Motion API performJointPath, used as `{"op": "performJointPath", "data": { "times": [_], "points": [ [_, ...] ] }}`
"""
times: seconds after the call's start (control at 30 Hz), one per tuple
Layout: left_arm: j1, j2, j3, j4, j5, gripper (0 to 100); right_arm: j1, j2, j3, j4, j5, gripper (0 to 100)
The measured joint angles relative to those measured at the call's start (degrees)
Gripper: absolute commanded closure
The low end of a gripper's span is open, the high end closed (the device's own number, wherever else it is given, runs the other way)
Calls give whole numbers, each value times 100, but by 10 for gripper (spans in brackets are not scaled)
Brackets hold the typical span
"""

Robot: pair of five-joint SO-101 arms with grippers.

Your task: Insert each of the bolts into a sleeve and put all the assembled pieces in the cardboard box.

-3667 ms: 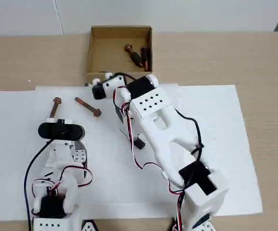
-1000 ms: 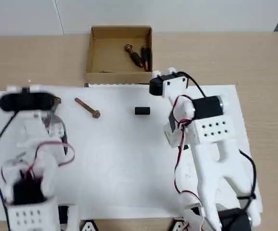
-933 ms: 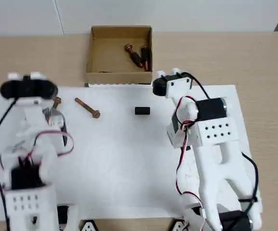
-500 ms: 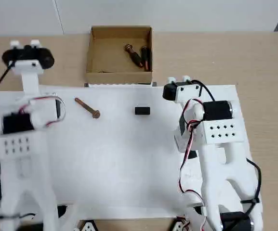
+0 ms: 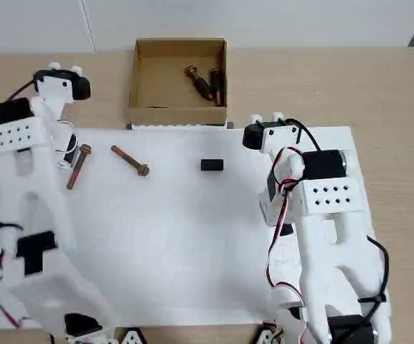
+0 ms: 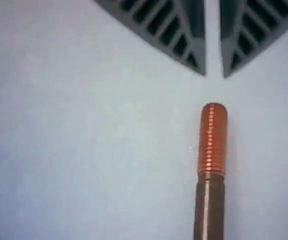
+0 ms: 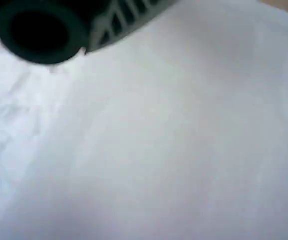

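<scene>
The bolt (image 6: 211, 160) nearest the left gripper (image 6: 213, 65) is lying flat near the left edge of the white sheet (image 5: 192, 251), well apart from the cardboard box (image 5: 133, 79). Its threaded end is pointing straight at the gripper's tips. The jaws are standing barely parted, leaving a slit that looks narrower than the shank, and nothing is sitting in it.

The step in hand is most likely the pick-up of this bolt. To do it well, the left arm is going to need wider jaws first. It should then be coming down astride the smooth shank rather than the thread tip, so that enough thread is sticking out to enter a sleeve.

The right gripper (image 7: 91, 32) appears to be pinching the held sleeve (image 7: 39, 32) just over the sheet, with the bore facing its camera. Keeping that hold firm and level is what will be making the mating easy.

A second bolt (image 5: 130, 159) and a loose sleeve (image 5: 212, 165) are lying on the sheet between the arms, and two assembled pieces (image 5: 205, 82) are resting inside the box.
</scene>
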Motion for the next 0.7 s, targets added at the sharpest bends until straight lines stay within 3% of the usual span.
{"op": "performJointPath", "data": {
  "times": [0.1,0.3,0.7],
  "points": [
    [-9,607,-519,281,-114,986,0,0,0,0,0,991],
    [-9,1389,-1398,475,-308,876,0,0,0,0,0,991],
    [-9,2338,-2259,484,-378,874,0,0,0,0,0,991]
  ]
}}
